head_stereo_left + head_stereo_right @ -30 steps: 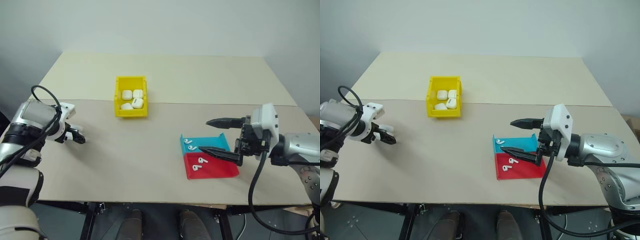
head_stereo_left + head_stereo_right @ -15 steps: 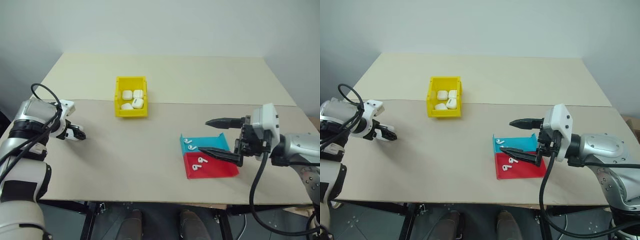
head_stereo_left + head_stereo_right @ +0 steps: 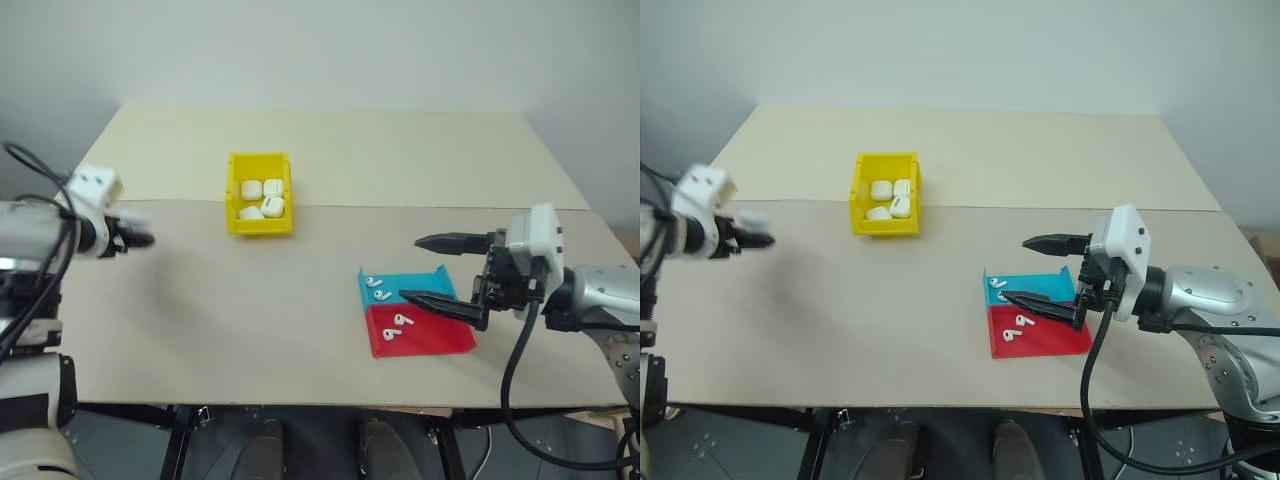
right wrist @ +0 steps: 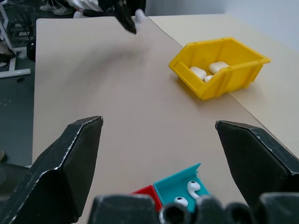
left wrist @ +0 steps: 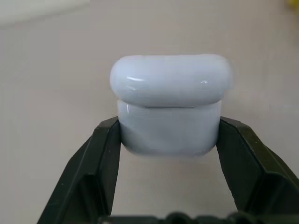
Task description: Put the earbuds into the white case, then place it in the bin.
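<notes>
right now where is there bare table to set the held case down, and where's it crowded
Bare tabletop runs between the yellow bin and the blue-and-red tray, and from the left gripper, shut on the white case, across to the bin. The far table behind the bin is bare too. It is crowded around the tray, under the open right gripper.

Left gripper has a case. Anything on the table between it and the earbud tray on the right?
Nothing visible. The left gripper, shut on the case, is off to the left; bare table lies between it and the tray. The yellow bin sits farther back, off that line.

Silver arms, white wrist housings, black cables.
</notes>
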